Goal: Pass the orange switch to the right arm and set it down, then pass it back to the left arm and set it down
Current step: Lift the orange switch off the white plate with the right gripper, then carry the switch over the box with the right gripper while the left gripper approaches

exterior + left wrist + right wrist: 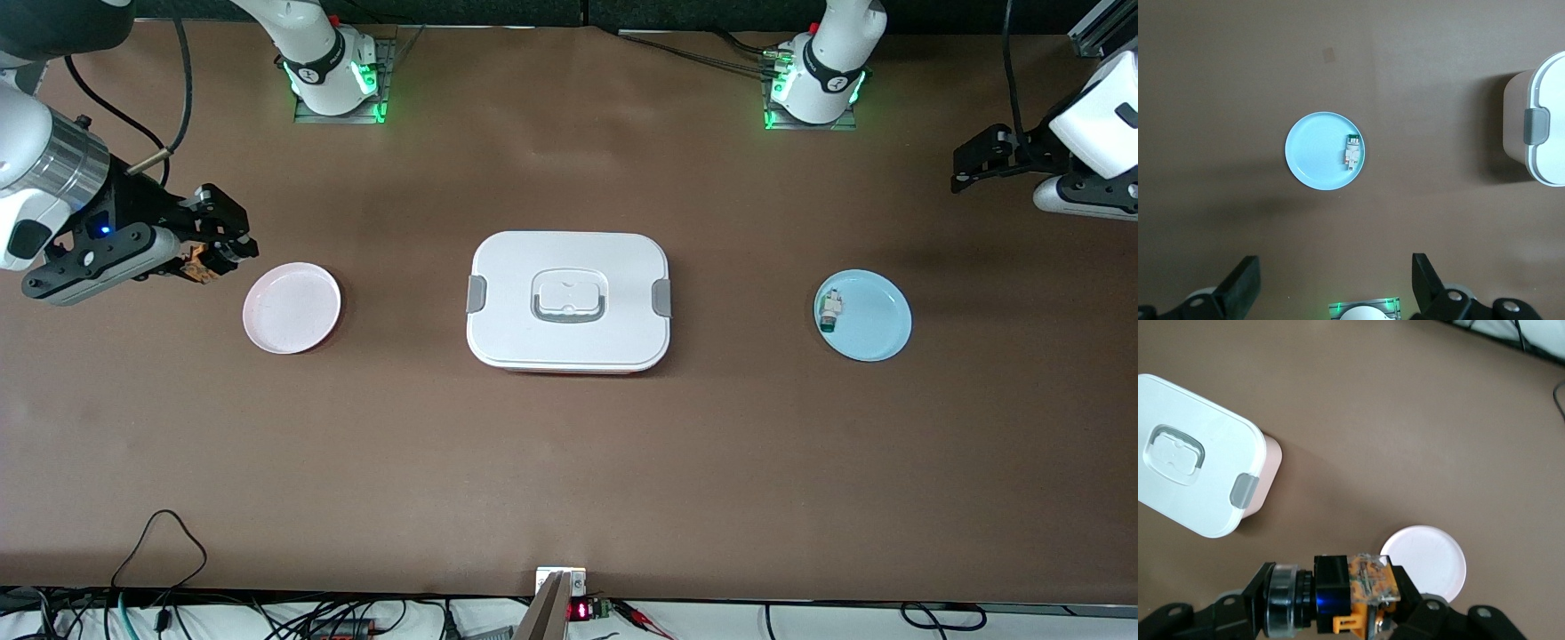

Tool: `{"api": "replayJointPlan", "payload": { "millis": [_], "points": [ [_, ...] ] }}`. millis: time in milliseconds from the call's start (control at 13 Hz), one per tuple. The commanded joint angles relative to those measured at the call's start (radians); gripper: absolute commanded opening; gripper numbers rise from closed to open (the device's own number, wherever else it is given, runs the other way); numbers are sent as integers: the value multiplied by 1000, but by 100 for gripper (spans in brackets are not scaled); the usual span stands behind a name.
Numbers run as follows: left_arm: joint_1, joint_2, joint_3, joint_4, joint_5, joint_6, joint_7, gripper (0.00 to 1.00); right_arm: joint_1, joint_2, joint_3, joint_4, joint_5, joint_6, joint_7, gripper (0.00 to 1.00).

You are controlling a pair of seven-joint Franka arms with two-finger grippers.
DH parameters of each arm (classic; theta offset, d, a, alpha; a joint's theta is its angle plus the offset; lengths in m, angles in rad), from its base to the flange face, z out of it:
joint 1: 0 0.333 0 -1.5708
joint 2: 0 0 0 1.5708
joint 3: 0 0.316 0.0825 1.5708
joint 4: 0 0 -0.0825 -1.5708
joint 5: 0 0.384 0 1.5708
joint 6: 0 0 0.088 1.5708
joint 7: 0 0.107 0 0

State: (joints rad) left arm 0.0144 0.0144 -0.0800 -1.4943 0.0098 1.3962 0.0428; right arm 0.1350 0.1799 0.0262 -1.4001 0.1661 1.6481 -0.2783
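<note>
My right gripper [218,253] is shut on the orange switch [200,265], a black-bodied part with orange fittings, held in the air beside the pink plate [292,308] at the right arm's end of the table. In the right wrist view the switch [1368,580] lies crosswise between the fingers of the right gripper [1333,590]. The white lidded box [569,302] stands mid-table with its lid on. My left gripper [965,169] hangs open and holds nothing over the left arm's end of the table; in its wrist view the left gripper [1333,280] has bare table between its fingers.
A light blue plate [876,329] toward the left arm's end holds a small white-and-green component [830,311]. The pink plate has nothing on it. Cables lie along the table edge nearest the front camera.
</note>
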Motion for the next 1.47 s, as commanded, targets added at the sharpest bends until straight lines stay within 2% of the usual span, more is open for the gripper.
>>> {"api": "replayJointPlan", "payload": {
  "millis": [0, 154, 309, 463, 540, 772, 1080, 1389],
  "points": [
    [2, -7, 0, 2, -1, -9, 19, 100, 5, 1, 12, 18, 74, 38, -58, 33],
    [2, -7, 0, 2, -1, -9, 19, 100, 6, 3, 15, 18, 169, 93, -119, 32],
    [2, -7, 0, 2, -1, -9, 19, 100, 38, 3, 20, 16, 216, 139, -232, 32],
    [2, -7, 0, 2, 1, -9, 19, 100, 38, 9, 18, 16, 407, 156, -310, 32],
    [4, -7, 0, 2, -1, -9, 19, 100, 38, 13, 20, 15, 449, 160, -359, 32],
    [2, -7, 0, 2, -1, -9, 19, 100, 38, 30, 20, 6, 559, 162, -493, 32],
    [4, -7, 0, 2, -1, -9, 17, 100, 44, 52, 20, -14, 630, 148, -672, 32],
    [1, -1, -7, 0, -1, -34, 3, 100, 41, 95, 20, -77, 822, 148, -941, 32]
  ]
}}
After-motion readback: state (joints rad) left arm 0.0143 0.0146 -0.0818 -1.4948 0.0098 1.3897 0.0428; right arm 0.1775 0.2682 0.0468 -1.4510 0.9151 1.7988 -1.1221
